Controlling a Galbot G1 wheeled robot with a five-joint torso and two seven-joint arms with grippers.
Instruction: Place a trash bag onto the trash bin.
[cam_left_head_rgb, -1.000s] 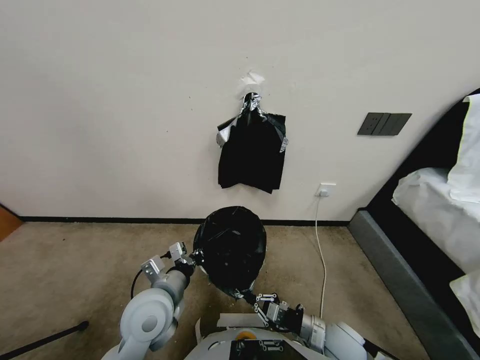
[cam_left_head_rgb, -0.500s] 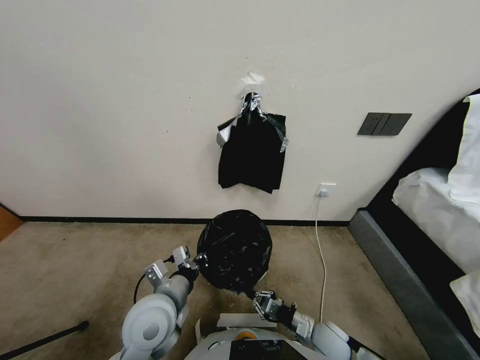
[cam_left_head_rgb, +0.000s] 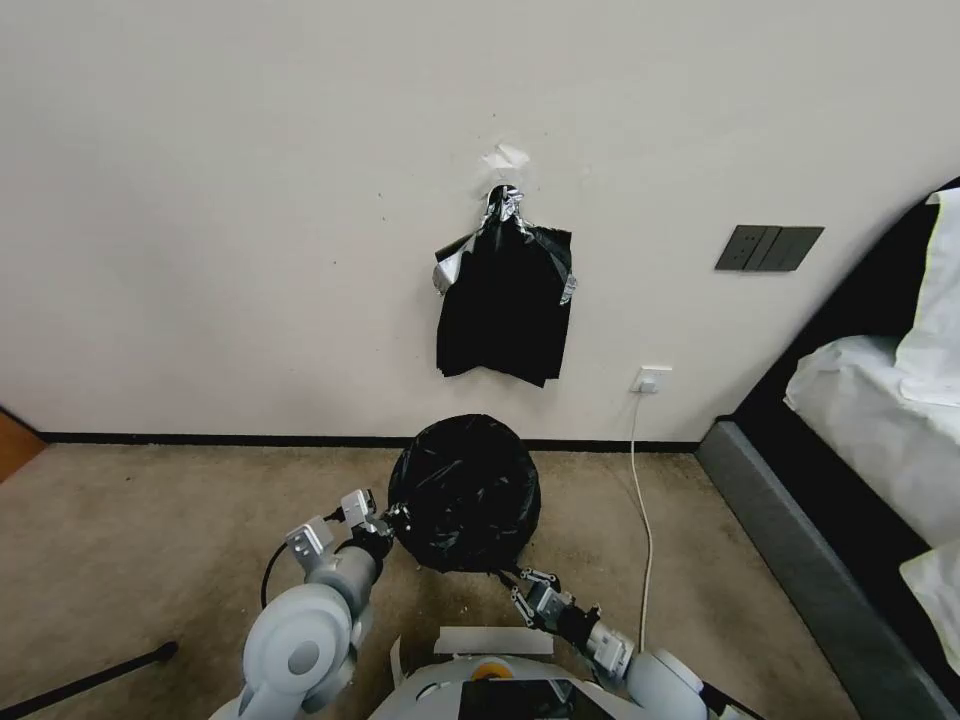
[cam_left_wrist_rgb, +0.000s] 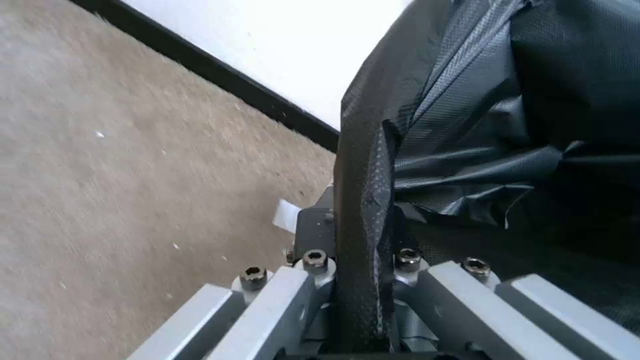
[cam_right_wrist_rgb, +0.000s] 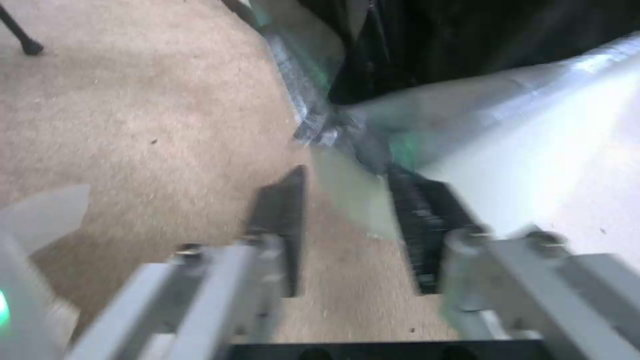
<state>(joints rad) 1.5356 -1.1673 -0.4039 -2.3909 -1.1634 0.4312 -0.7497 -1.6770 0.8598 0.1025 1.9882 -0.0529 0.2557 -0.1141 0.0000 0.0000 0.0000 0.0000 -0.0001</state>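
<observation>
Since a second ago, the trash bag (cam_left_head_rgb: 464, 494) has been released by the right gripper (cam_left_head_rgb: 522, 586), jaws parted; it is kept pinched by the left gripper (cam_left_head_rgb: 392, 520).

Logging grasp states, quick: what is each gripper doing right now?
Left gripper: shut on the trash bag, at its edge.
Right gripper: open, holding nothing, beside the bag.

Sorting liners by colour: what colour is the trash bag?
Glossy black trash bag, clearest in the head view.
</observation>
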